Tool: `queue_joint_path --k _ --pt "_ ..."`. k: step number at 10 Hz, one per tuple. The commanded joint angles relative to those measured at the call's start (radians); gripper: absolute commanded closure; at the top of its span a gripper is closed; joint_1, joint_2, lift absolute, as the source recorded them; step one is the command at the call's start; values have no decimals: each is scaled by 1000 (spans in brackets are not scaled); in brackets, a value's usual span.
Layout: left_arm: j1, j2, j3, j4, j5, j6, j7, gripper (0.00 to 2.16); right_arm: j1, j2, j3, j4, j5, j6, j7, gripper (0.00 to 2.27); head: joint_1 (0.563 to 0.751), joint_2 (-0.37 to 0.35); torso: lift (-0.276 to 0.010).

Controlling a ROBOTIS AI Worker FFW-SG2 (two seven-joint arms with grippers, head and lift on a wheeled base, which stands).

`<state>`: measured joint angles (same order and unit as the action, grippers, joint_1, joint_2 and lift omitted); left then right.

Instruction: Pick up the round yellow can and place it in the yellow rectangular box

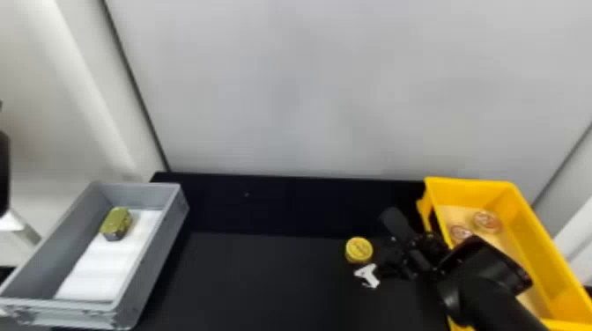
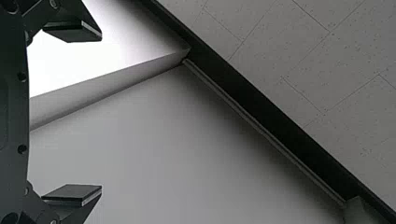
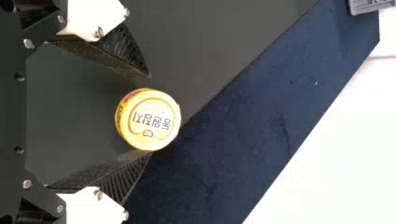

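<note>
The round yellow can (image 1: pixel 358 250) stands on the black table, left of the yellow rectangular box (image 1: pixel 471 187). My right gripper (image 1: pixel 379 256) is low over the table at the can's right side. In the right wrist view, the can's lid (image 3: pixel 152 120) lies between the fingertips of the right gripper (image 3: pixel 150 113), which is open; a gap separates the can from one finger, while the other comes close to its edge. A dark part of my left arm (image 1: pixel 3 174) is at the head view's left edge. The left gripper (image 2: pixel 101 112) stands open with nothing between its fingers.
Two round reddish-lidded cans (image 1: pixel 486 221) lie inside the yellow box, partly behind the right arm. At the left, a grey bin (image 1: pixel 152 259) holds a gold-green tin (image 1: pixel 116 223) on a white sheet. A pale wall rises behind the table.
</note>
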<state>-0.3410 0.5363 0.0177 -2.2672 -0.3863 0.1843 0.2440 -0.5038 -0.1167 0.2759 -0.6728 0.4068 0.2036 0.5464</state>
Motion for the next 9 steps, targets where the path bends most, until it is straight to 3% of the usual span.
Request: queue_joint_path --k 1,5,6,9 --pt "0 -1 -2 0 0 -3 0 130 -7 5 -4 13 0 -9 -8 302 663 54 -10" --pt "5 -1 -1 2 1 -3 -3 130 -9 5 -20 27 0 -13 -17 464 663 54 -10" --pt "5 -1 -2 2 0 -3 -3 130 -12 5 -24 35 0 -15 -8 590 663 54 -10" --pt "14 -7 2 2 1 -5 -3 128 -6 2 -23 16 -2 -18 28 676 663 54 -10"
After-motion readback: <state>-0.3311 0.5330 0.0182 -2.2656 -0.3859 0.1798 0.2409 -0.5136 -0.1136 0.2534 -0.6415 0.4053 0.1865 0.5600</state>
